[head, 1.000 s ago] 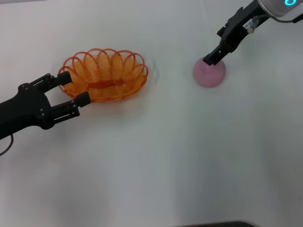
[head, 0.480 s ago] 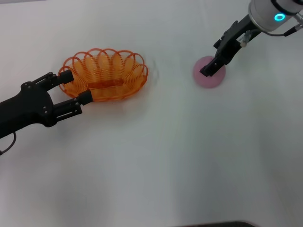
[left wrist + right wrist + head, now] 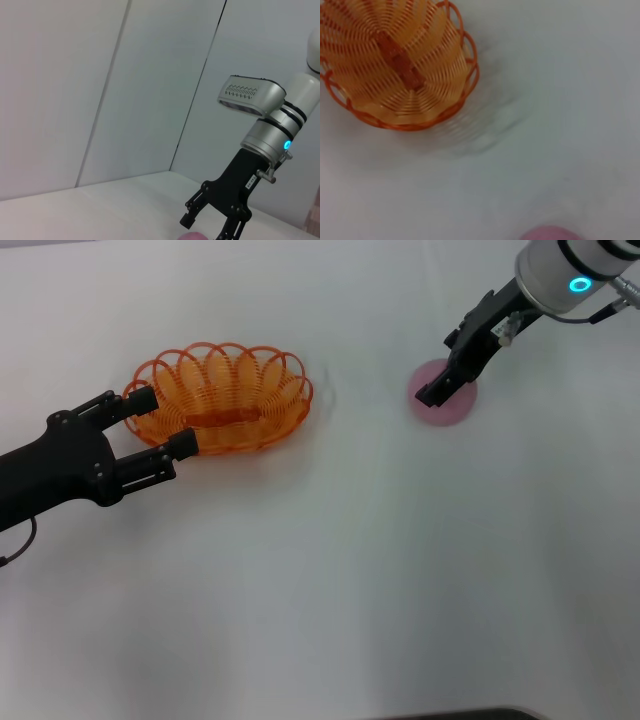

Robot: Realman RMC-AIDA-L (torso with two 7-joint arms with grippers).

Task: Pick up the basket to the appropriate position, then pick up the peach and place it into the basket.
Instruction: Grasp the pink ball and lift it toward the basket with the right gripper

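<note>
The orange wire basket (image 3: pixel 222 400) stands on the white table at the left; it also shows in the right wrist view (image 3: pixel 395 60). My left gripper (image 3: pixel 162 422) is open, with its two fingertips against the basket's left end; I cannot tell whether they touch the rim. The pink peach (image 3: pixel 452 408) lies at the right. My right gripper (image 3: pixel 438 390) hangs over the peach, partly covering it. In the left wrist view, the right gripper (image 3: pixel 210 227) has its fingers spread just above the peach (image 3: pixel 192 236). The peach's top edge shows in the right wrist view (image 3: pixel 550 233).
The white table (image 3: pixel 340 570) stretches wide between the basket and the peach and towards its front edge. Grey wall panels (image 3: pixel 100 90) stand behind the table.
My right gripper has moved lower and slightly left over the peach. The left gripper has shifted slightly. The basket and peach have not moved.
</note>
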